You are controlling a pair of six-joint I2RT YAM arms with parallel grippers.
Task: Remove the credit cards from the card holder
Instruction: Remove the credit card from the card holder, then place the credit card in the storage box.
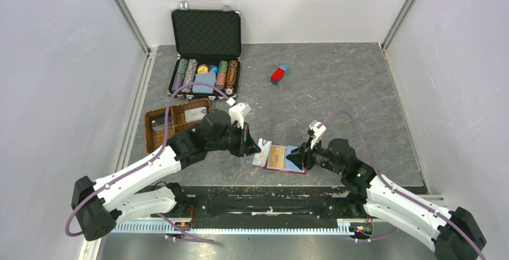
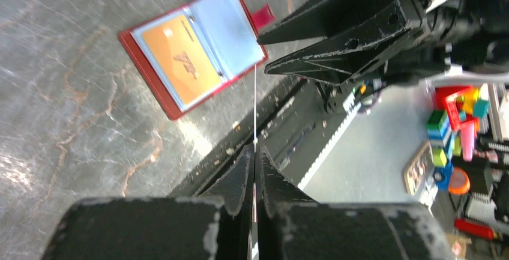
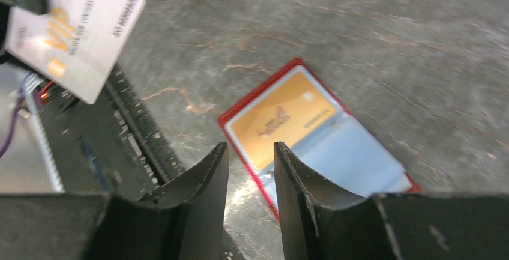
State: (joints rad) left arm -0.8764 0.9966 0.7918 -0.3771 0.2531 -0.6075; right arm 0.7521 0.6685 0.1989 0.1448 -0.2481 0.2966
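The dark red card holder [image 1: 281,159] lies open on the table near the front edge, an orange card [image 3: 282,119] in its left sleeve and a pale blue sleeve [image 3: 354,158] on the right. It also shows in the left wrist view [image 2: 192,50]. My left gripper [image 1: 254,147] is shut on a pale grey credit card [image 1: 262,152], held just left of the holder; the card is edge-on in the left wrist view [image 2: 254,104] and face-on in the right wrist view [image 3: 78,32]. My right gripper [image 3: 251,152] is slightly open and empty, over the holder's right half.
An open black case of poker chips [image 1: 206,53] stands at the back. A brown tray [image 1: 157,137] left of the left gripper holds a pale card [image 1: 195,114]. A red-and-blue block [image 1: 279,74] lies at back centre. The table's front rail [image 1: 252,191] runs just in front of the holder.
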